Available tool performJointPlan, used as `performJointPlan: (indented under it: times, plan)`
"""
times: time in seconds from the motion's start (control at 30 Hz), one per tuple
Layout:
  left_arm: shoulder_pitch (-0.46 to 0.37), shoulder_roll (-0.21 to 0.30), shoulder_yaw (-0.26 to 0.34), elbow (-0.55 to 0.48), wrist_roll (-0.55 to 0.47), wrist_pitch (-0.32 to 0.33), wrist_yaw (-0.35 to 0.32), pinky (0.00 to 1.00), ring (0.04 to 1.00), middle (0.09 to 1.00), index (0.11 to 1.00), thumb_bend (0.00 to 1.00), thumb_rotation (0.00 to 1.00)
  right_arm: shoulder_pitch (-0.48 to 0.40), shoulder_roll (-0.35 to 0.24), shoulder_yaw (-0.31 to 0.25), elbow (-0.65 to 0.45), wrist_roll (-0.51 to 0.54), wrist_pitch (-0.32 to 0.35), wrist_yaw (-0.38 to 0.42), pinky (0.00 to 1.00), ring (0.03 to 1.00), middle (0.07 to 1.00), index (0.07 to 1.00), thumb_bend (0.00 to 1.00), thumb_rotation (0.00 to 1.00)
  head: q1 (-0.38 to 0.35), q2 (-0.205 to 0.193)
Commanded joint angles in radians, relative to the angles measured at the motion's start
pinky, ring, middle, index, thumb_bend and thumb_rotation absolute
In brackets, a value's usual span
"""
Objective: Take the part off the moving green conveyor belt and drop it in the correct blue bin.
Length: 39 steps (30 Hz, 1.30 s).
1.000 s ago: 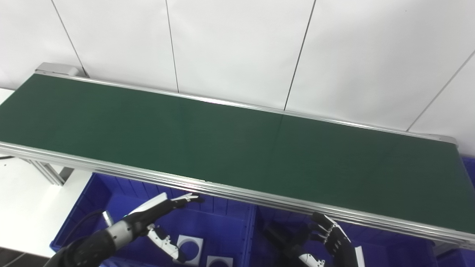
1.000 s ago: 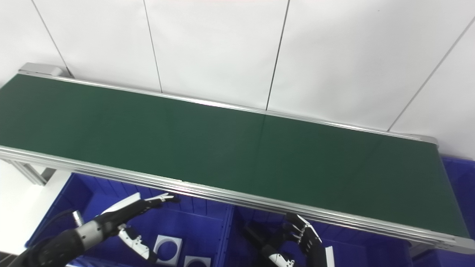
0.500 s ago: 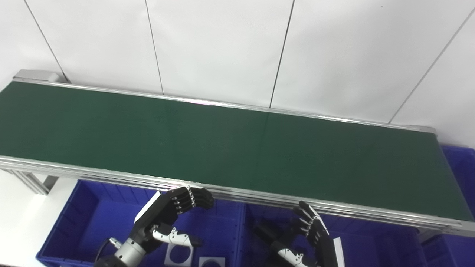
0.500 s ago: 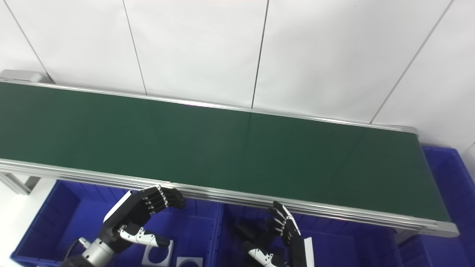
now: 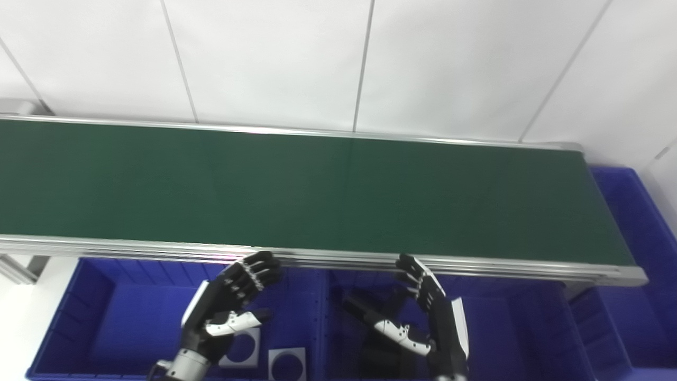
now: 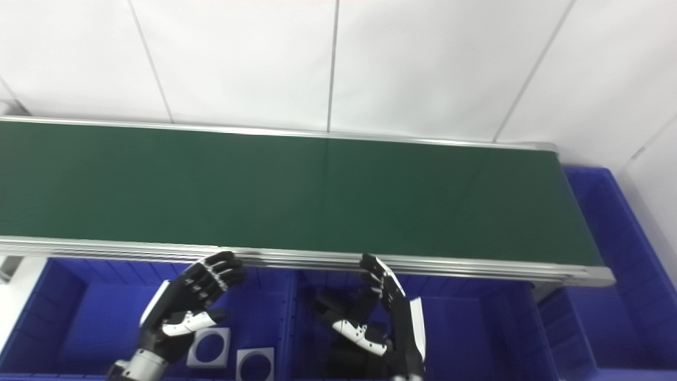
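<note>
The green conveyor belt (image 5: 317, 190) runs across the view and carries no part that I can see. My left hand (image 5: 227, 304) is open and empty, raised over the left blue bin (image 5: 106, 312) just below the belt's near rail. My right hand (image 5: 428, 312) is open and empty over the middle blue bin (image 5: 508, 328). Two white square parts with round holes (image 5: 288, 364) lie in the left bin. Dark parts (image 5: 378, 360) lie in the middle bin under my right hand.
A third blue bin (image 5: 634, 211) stands past the belt's right end. The aluminium rail (image 5: 476, 262) of the belt lies just beyond both hands. A white panelled wall (image 5: 338, 58) stands behind the belt.
The camera has swung to the right, so the whole scene shifted left and levelled. My left hand turned from edge-on and stretched out to palm-up with fingers raised. My right hand rose slightly.
</note>
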State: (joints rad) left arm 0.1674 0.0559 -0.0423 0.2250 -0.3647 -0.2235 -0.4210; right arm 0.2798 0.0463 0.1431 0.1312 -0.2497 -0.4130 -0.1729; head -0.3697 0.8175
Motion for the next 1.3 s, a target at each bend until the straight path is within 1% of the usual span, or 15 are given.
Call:
performJointPlan:
  times: [0.0, 0.03, 0.07, 0.23, 0.37, 0.5, 0.6, 0.73, 0.9, 0.97, 1.0, 1.03, 1.13, 1.17, 1.27]
  plan:
    - [0.006, -0.005, -0.003, -0.025, 0.047, -0.028, 0.026, 0.89, 0.812, 0.795, 0.758, 0.72, 0.0, 0.009, 0.012, -0.007, -0.033, 0.002, 0.003, -0.005, 0.65, 0.76, 0.807, 0.819, 0.66, 0.15, -0.004, 0.008]
    - [0.008, -0.005, -0.003, -0.029, 0.058, -0.024, 0.035, 0.94, 0.857, 0.832, 0.772, 0.71, 0.0, 0.01, 0.014, -0.009, -0.034, 0.004, 0.006, -0.005, 0.65, 0.761, 0.806, 0.817, 0.66, 0.15, -0.004, 0.008]
    - [0.01, -0.005, -0.003, -0.033, 0.068, -0.021, 0.042, 0.96, 0.869, 0.844, 0.776, 0.71, 0.0, 0.011, 0.014, -0.012, -0.034, 0.006, 0.008, -0.004, 0.64, 0.76, 0.806, 0.817, 0.66, 0.15, -0.01, 0.014]
    - [0.016, -0.002, -0.004, -0.044, 0.088, -0.019, 0.053, 0.99, 0.878, 0.863, 0.79, 0.71, 0.0, 0.015, 0.015, -0.017, -0.04, 0.016, 0.021, 0.006, 0.65, 0.751, 0.801, 0.817, 0.68, 0.15, -0.005, 0.019]
    - [0.017, -0.002, -0.007, -0.043, 0.1, -0.025, 0.06, 0.99, 0.856, 0.845, 0.78, 0.71, 0.0, 0.014, 0.006, -0.015, -0.048, 0.016, 0.016, 0.014, 0.65, 0.756, 0.804, 0.817, 0.67, 0.15, 0.038, 0.025]
    - [0.018, -0.004, -0.01, -0.04, 0.176, -0.062, 0.097, 0.97, 0.848, 0.841, 0.777, 0.74, 0.0, 0.014, -0.008, -0.015, -0.063, 0.018, 0.033, 0.029, 0.65, 0.756, 0.805, 0.814, 0.67, 0.14, 0.071, 0.031]
    - [0.018, -0.006, -0.014, -0.038, 0.26, -0.103, 0.144, 0.9, 0.834, 0.823, 0.765, 0.76, 0.0, 0.015, -0.017, -0.015, -0.068, 0.037, 0.045, 0.044, 0.65, 0.753, 0.801, 0.812, 0.69, 0.16, 0.079, 0.03]
    - [0.016, -0.004, -0.02, -0.032, 0.298, -0.125, 0.168, 0.89, 0.84, 0.821, 0.769, 0.76, 0.0, 0.008, -0.026, -0.019, -0.042, 0.055, 0.007, 0.053, 0.64, 0.746, 0.792, 0.801, 0.7, 0.16, 0.091, 0.025]
    - [0.017, -0.006, -0.026, -0.022, 0.343, -0.172, 0.205, 0.88, 0.822, 0.8, 0.755, 0.75, 0.0, 0.011, -0.028, -0.017, -0.047, 0.059, 0.009, 0.056, 0.65, 0.75, 0.794, 0.799, 0.7, 0.15, 0.109, 0.012]
    - [0.017, -0.008, -0.026, -0.016, 0.369, -0.199, 0.228, 0.82, 0.783, 0.772, 0.737, 0.75, 0.0, 0.008, -0.031, -0.013, -0.045, 0.064, 0.006, 0.062, 0.65, 0.753, 0.793, 0.799, 0.69, 0.14, 0.12, 0.01]
    - [0.016, -0.009, -0.027, -0.012, 0.379, -0.21, 0.238, 0.77, 0.752, 0.749, 0.721, 0.73, 0.0, 0.007, -0.032, -0.012, -0.045, 0.067, 0.006, 0.065, 0.66, 0.754, 0.793, 0.8, 0.69, 0.15, 0.12, 0.01]
    - [0.016, -0.01, -0.028, -0.01, 0.39, -0.218, 0.247, 0.76, 0.741, 0.741, 0.715, 0.72, 0.0, 0.004, -0.036, -0.01, -0.042, 0.063, 0.004, 0.068, 0.65, 0.755, 0.796, 0.802, 0.69, 0.15, 0.128, 0.006]
    - [0.017, -0.008, -0.034, -0.015, 0.399, -0.214, 0.257, 0.74, 0.729, 0.731, 0.711, 0.7, 0.01, -0.001, -0.041, -0.006, -0.037, 0.059, 0.008, 0.075, 0.65, 0.758, 0.805, 0.806, 0.69, 0.17, 0.134, 0.001]
    - [0.018, -0.006, -0.036, -0.016, 0.389, -0.208, 0.253, 0.75, 0.73, 0.733, 0.714, 0.69, 0.01, -0.002, -0.042, -0.005, -0.037, 0.063, 0.011, 0.079, 0.66, 0.761, 0.807, 0.806, 0.69, 0.17, 0.135, -0.001]
    - [0.015, -0.005, -0.038, 0.002, 0.349, -0.228, 0.242, 0.79, 0.748, 0.749, 0.732, 0.65, 0.0, -0.003, -0.046, -0.005, -0.032, 0.066, 0.012, 0.09, 0.66, 0.768, 0.813, 0.809, 0.69, 0.17, 0.144, -0.007]
